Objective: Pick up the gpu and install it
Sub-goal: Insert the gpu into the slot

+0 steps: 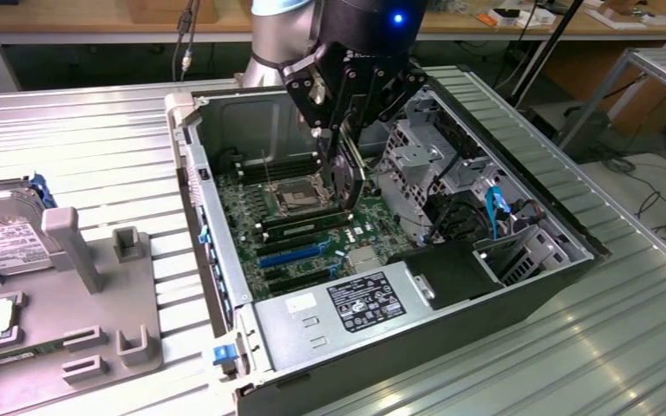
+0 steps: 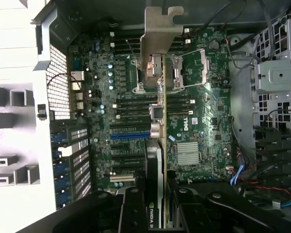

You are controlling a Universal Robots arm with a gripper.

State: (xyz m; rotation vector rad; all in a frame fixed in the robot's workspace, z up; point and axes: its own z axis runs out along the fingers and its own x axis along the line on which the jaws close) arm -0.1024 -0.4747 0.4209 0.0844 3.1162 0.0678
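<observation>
gpu (image 2: 156, 128) edge-on, gripped between fingers (image 2: 133, 213), over motherboard (image 2: 203, 121)

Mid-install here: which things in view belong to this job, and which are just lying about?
Job: gripper holding the gpu; motherboard; open computer case.
Lying about: hard drive; grey fixture tray.

I am pointing the arm (image 1: 277, 35) steeply down, with the wrist sitting above the gripper (image 1: 349, 139). I am clamping the gripper's two dark fingers (image 2: 133, 206) against opposite flat faces of the gpu (image 2: 158, 145), which is hanging edge-on below them, its metal bracket at the far end.
</observation>
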